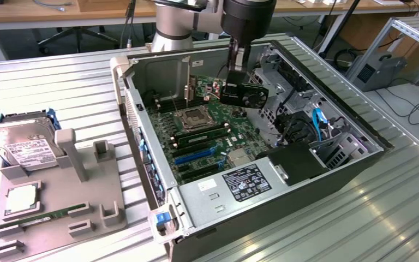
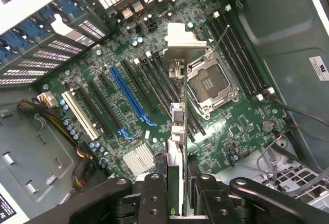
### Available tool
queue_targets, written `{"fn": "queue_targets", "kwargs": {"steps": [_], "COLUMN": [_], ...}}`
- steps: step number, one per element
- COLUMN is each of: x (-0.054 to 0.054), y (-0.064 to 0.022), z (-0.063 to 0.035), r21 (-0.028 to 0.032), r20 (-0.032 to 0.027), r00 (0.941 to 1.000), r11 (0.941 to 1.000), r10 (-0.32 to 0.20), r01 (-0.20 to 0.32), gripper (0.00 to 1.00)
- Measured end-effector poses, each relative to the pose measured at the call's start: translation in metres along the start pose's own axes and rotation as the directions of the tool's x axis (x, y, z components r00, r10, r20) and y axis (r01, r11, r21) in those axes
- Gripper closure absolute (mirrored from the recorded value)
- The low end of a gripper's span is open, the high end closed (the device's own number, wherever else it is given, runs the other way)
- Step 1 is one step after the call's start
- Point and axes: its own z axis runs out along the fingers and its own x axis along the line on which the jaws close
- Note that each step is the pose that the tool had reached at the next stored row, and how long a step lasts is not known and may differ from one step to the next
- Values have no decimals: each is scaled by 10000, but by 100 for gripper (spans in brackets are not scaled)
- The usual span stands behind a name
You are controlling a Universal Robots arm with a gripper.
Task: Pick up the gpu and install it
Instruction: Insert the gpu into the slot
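Observation:
The gpu (image 1: pixel 246 94) is a dark card with a black fan. It hangs inside the open computer case (image 1: pixel 195 191), above the far part of the green motherboard (image 1: pixel 208 143). My gripper (image 1: pixel 233 81) comes down from above and is shut on the card's upper edge. In the wrist view the gpu (image 2: pixel 177 126) appears edge-on between my fingers (image 2: pixel 154 193), its silver end bracket (image 2: pixel 182 41) pointing away from me. It hovers over the board (image 2: pixel 103 70) near the black slots, apart from the long blue slot (image 2: pixel 126 93) and the CPU socket (image 2: pixel 211 85).
On the exterior view's left a grey fixture (image 1: pixel 60 202) holds a silver hard drive (image 1: pixel 20 143), a CPU (image 1: pixel 22 199) and a green RAM stick (image 1: pixel 42 218). Case walls, the drive cage (image 1: pixel 300 117) and cables (image 1: pixel 318 123) ring the board.

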Motion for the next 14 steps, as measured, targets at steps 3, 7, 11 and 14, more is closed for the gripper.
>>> {"fn": "queue_targets", "kwargs": {"steps": [3,7,11,14], "x": [0,0,0,0], "y": [0,0,0,0], "z": [0,0,0,0], "r21": [-2,-5,-11,-18], "r20": [3,7,19,32], "r00": [10000,9998,9993,9981], "r11": [10000,9998,9993,9981], "r10": [-61,-174,-382,-617], "r01": [61,174,382,617], "gripper": [74,74,74,74]}}
